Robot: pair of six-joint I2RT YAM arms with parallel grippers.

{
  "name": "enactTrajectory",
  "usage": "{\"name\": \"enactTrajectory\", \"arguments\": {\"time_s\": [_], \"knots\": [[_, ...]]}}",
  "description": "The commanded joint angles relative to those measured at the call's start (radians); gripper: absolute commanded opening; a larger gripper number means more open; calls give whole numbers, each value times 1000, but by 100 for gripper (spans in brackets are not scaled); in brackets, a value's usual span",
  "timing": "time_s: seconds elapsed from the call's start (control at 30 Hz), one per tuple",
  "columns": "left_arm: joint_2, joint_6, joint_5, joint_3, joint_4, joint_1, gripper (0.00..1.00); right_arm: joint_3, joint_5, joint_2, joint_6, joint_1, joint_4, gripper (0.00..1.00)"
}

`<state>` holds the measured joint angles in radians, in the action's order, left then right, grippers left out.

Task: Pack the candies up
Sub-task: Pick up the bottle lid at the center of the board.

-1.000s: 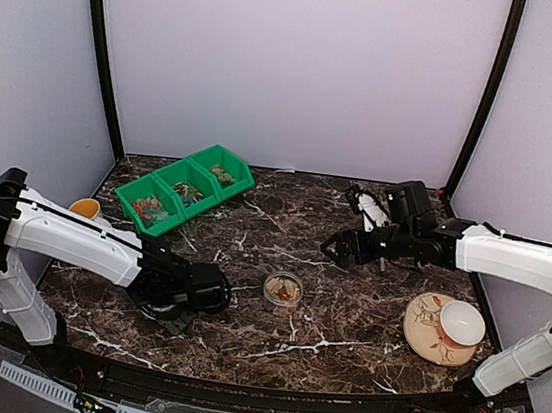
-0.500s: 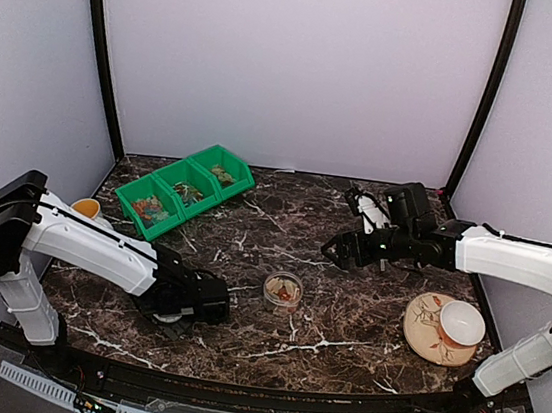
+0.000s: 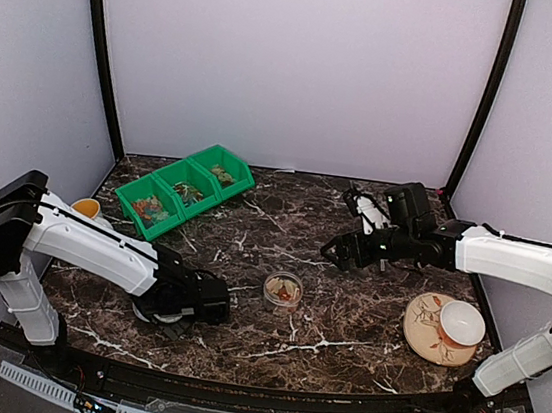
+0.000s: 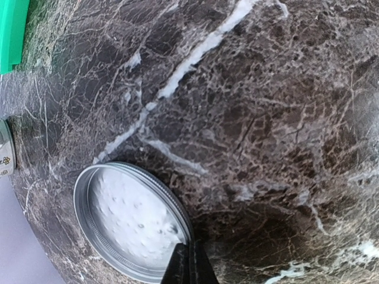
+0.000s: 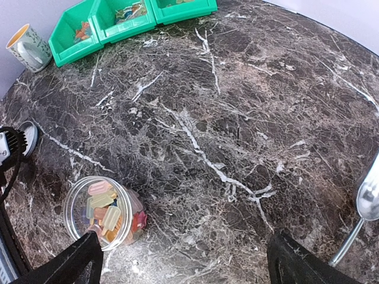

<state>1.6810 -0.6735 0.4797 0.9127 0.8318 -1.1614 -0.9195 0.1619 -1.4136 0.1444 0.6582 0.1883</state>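
Dark marble tabletop [image 3: 348, 276]. Tiny wrapped candies [image 5: 103, 213] in clear jar [image 5: 68, 204] at centre, more in green bins [image 5: 183, 12]; light, slippery, likely best scooped; left gripper [image 4: 189, 261] pressed together at metal lid [image 4: 127, 216]; right gripper [image 5: 183, 242] spread wide.

In the left wrist view the left gripper [image 4: 189, 265] shows only as a narrow dark wedge at the bottom edge. Its tips are pressed together at the rim of the metal lid [image 4: 127, 222], and whether they pinch it cannot be told. The green bins [image 4: 10, 29] show there as one cropped corner. In the right wrist view the right gripper [image 5: 186, 242], spread wide, is cropped to two dark stubs, and the scoop [image 5: 368, 198] runs off the right edge. From above, the candies [image 3: 151, 209] in the bins are too small to tell apart.
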Motion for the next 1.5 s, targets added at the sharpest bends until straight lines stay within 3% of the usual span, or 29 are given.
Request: {"name": "enactTrajectory", "arguments": {"time_s": [0.0,0.47,0.67,0.83,1.1,1.47], "knots": [[-25,26,-24,17,-4,-5,0,1,61,31,-45,-2,-24,96],[-229,215,-226,105,-87,-6,0,90,203,176,-237,59,-181,97],[-323,277,-350,132,-128,-5,0,181,278,268,-446,143,-279,98],[-377,325,-480,141,-167,-5,0,206,318,298,-667,210,-261,99],[-415,353,-629,128,-229,-6,0,163,258,255,-938,367,-206,99],[-440,372,-795,106,-325,-5,0,105,77,158,-1034,526,-227,91]]}}
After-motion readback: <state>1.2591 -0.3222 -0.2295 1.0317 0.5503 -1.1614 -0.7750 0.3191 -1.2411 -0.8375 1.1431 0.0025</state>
